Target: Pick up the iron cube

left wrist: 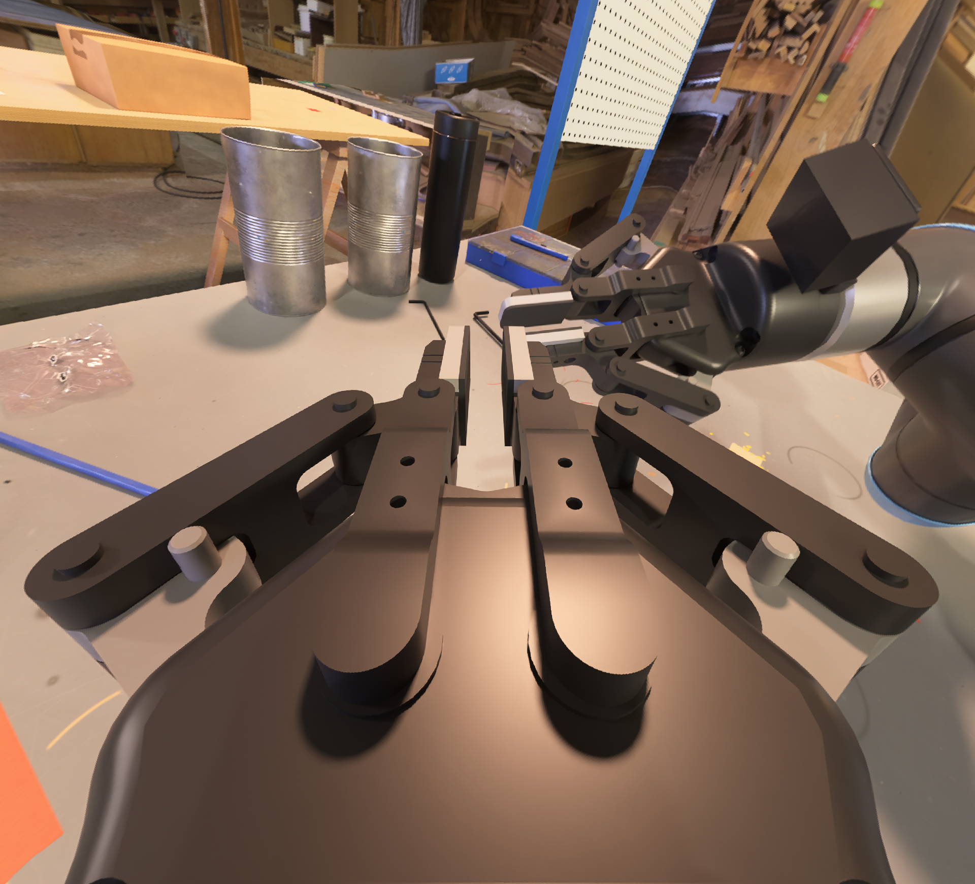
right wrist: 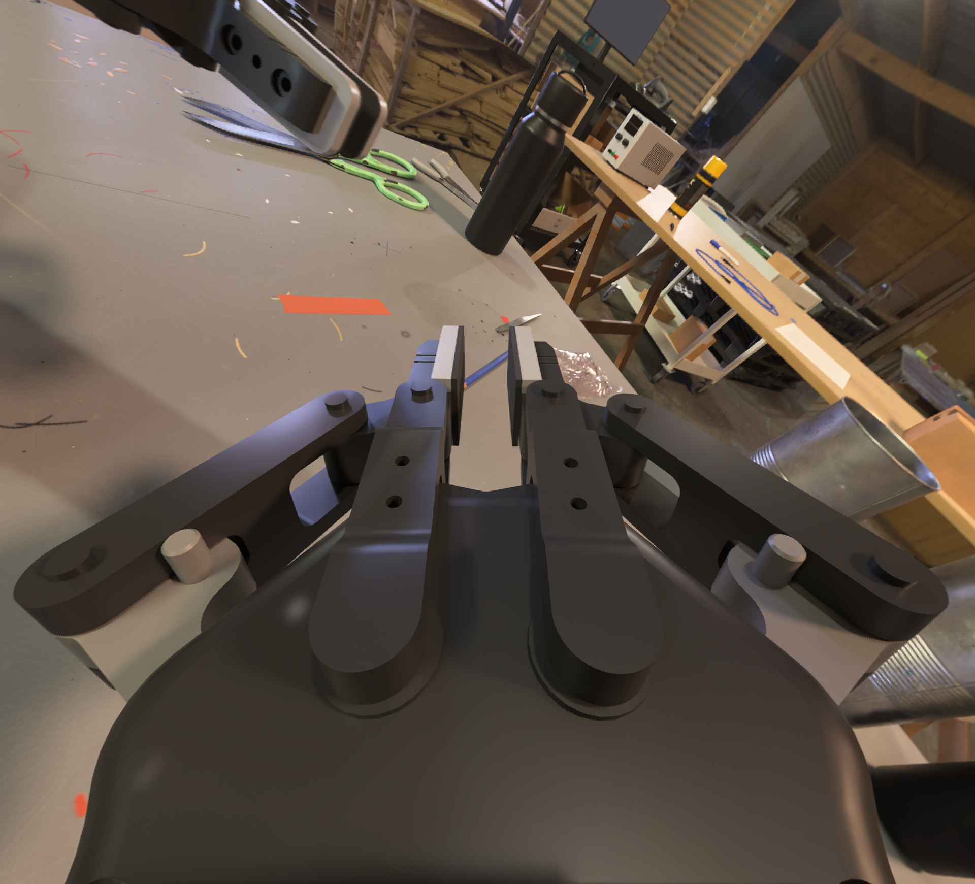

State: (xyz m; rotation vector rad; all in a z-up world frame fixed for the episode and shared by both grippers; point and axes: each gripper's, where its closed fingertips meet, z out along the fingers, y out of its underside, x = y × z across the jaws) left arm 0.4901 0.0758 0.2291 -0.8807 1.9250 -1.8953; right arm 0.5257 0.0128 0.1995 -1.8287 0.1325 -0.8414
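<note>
Left gripper (left wrist: 485, 357) is slightly parted and empty over the counter (left wrist: 237, 384), with the right gripper (left wrist: 527, 320) just beside its tips. In the right wrist view, the right gripper (right wrist: 485, 357) is likewise slightly parted and empty. The iron cube shows in neither view.

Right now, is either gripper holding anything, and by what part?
Nothing is held. The left gripper and the right gripper both show a bare gap between their pads, with table behind and, in the right one's gap, a blue pencil too. No iron cube shows in either view.
</note>
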